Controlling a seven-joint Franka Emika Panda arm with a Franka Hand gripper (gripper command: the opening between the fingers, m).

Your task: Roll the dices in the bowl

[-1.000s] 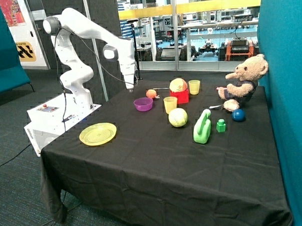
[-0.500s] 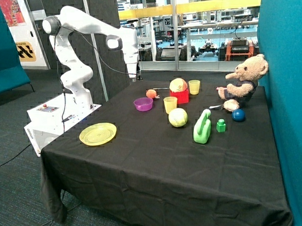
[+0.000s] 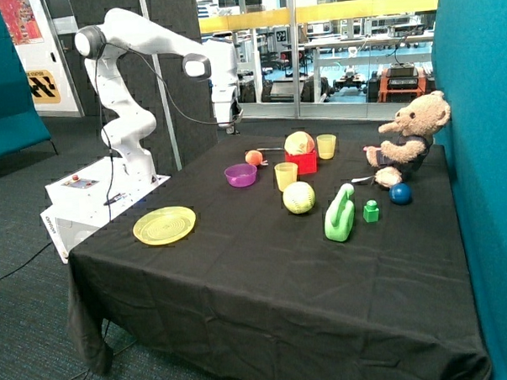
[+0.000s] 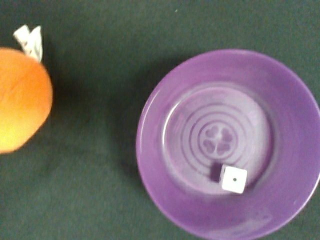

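The purple bowl [image 3: 241, 174] stands on the black table near its back edge, beside an orange ball [image 3: 254, 157]. In the wrist view the bowl [image 4: 170, 150] is seen from straight above, with one white die [image 4: 233, 179] lying in it, one dot up. I see only that one die. The orange ball [image 4: 20, 100] with a white tag lies next to the bowl. My gripper [image 3: 228, 124] hangs well above the bowl, slightly behind it, and does not show in the wrist view.
A yellow plate [image 3: 164, 225] lies near the table's robot-side edge. A yellow cup [image 3: 286, 175], a yellow-green ball [image 3: 299, 197], a red block [image 3: 302, 163], a green jug [image 3: 339, 213], a green block [image 3: 370, 211], a blue ball [image 3: 400, 193] and a teddy bear [image 3: 407, 141] stand to the right of the bowl.
My gripper has risen from just above the bowl to well above it. The objects on the table have not moved.
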